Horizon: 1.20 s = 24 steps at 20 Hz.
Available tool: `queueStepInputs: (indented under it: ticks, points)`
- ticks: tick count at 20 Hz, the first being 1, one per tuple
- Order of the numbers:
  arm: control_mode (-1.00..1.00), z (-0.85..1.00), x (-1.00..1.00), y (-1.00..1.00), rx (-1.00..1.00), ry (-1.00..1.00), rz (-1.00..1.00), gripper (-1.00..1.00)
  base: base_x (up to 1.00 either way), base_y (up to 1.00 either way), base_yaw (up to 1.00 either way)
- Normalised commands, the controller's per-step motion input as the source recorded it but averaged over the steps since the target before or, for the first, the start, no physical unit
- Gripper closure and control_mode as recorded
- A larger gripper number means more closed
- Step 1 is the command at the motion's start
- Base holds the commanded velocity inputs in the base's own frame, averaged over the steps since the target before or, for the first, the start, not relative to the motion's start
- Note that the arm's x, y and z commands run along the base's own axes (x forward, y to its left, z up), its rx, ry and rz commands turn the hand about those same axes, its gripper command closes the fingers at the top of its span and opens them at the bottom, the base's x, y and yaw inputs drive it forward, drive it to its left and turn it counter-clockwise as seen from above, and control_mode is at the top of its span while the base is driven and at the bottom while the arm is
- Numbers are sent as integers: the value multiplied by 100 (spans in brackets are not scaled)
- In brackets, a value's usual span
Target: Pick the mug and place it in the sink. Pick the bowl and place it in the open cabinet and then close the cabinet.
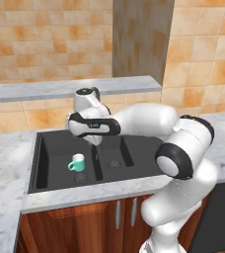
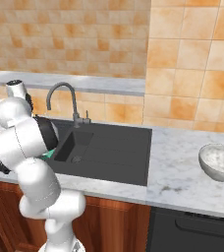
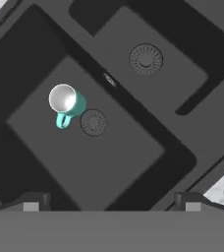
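Your small teal mug [image 1: 77, 162] with the white inside stands upright on the floor of the left basin of the wide matte black two-basin sink [image 1: 50, 185], mouth facing up, just beside the round drain. In the left base view its loop handle points left. Your gripper [image 3: 111, 203] hovers above that basin, jaws spread wide and holding nothing, well clear of the mug. The wide grey speckled bowl [image 2: 221, 162] sits upright on the marble counter [image 2: 180, 170], well to the right of the sink.
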Motion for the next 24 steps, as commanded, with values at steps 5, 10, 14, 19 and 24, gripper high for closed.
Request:
queueStepInputs:
  ticks: [5, 10, 14, 19, 24]
  points:
    - [-100, 73, -75, -27, -9, -19, 20, -100, 0, 0, 0]
    - [-100, 69, -35, -35, -2, -7, 22, -100, 0, 0, 0]
    - [-100, 50, -41, -49, 0, 2, 15, -100, 0, 0, 0]
    - [-100, 33, -40, -58, 0, 5, 17, -100, 0, 0, 0]
    - [-100, 28, -49, -63, 0, 4, 21, -100, 0, 0, 0]
